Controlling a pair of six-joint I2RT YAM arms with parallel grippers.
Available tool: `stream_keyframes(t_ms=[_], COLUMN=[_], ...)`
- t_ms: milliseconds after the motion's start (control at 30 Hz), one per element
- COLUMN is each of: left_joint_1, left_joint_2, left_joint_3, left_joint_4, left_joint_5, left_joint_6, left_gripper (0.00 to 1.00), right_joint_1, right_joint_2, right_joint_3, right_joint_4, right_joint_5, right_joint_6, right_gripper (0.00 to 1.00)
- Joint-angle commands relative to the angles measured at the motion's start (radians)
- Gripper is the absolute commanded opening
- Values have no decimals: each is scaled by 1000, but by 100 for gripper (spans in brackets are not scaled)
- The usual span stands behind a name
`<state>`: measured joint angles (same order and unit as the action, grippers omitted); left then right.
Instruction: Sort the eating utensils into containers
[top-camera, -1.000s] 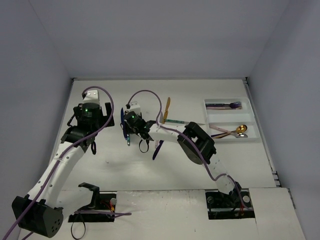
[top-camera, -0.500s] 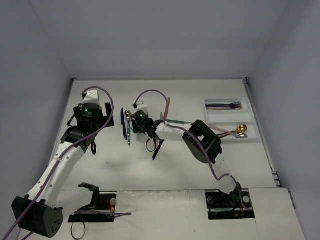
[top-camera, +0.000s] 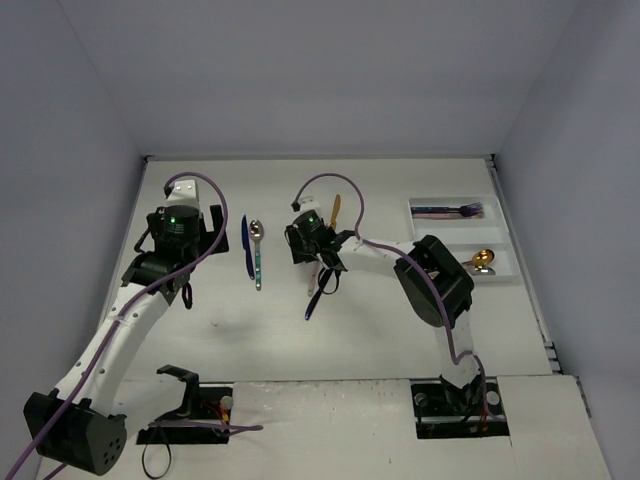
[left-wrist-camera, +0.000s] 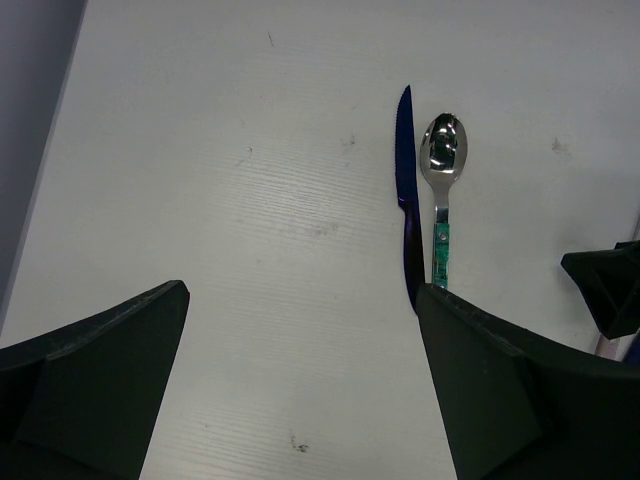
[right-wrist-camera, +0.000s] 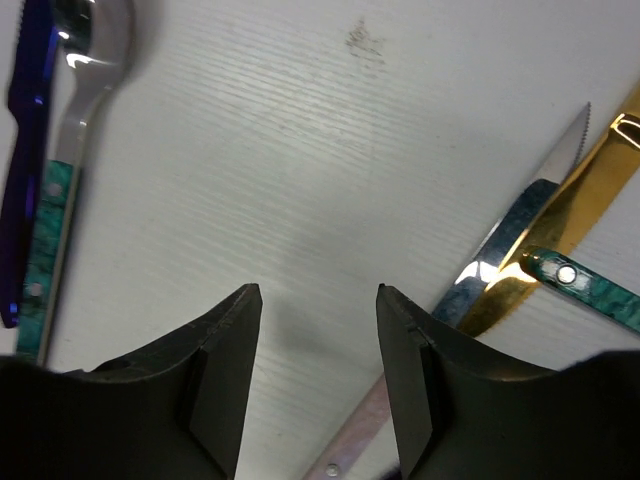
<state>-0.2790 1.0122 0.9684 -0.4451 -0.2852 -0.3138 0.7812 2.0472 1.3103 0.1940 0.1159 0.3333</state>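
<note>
A dark blue knife (left-wrist-camera: 405, 190) with a slim pointed blade and a silver spoon (left-wrist-camera: 442, 180) with a polished bowl and a mottled teal handle are lying parallel, almost touching, on the matte white table (top-camera: 380, 330). Further right on the table, a serrated silver knife (right-wrist-camera: 520, 230) with a pink handle is resting against a glossy flat gold utensil (right-wrist-camera: 575, 200), whose kind I cannot tell. A white plastic tray (top-camera: 475, 232), rectangular with two long compartments, is sitting at the table's right side. It is holding a purple fork (top-camera: 462, 210) in the far compartment and a gold spoon (top-camera: 482, 262) in the near one. The right gripper (right-wrist-camera: 318, 370) is hovering between the two loose groups. Its matte black wedge-shaped fingers are standing partly apart over finely ribbed bare table, gripping nothing. The left gripper (left-wrist-camera: 300, 390) is hanging beside the dark blue knife, its broad black fingers spread wide and empty.
</note>
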Motion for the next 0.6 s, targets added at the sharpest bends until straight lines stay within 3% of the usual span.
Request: stream_keyframes(t_ms=[0, 200, 400, 567], left_joint_1=[9, 8, 9, 9], left_joint_2=[-15, -32, -64, -76], left_joint_3=[9, 7, -3, -10], left_joint_4=[42, 42, 49, 57], left_joint_5=[-14, -38, -77, -95], left_joint_6=[7, 5, -2, -2], left_gripper=[97, 97, 97, 97], right_joint_1=[47, 108, 153, 176], right_joint_2=[-57, 59, 160, 225], right_joint_3=[124, 266, 389, 423], right_joint_4=[22, 26, 27, 32], right_joint_5=[50, 64, 77, 174], right_joint_6=[35, 50, 54, 65], right_gripper=[51, 62, 63, 60])
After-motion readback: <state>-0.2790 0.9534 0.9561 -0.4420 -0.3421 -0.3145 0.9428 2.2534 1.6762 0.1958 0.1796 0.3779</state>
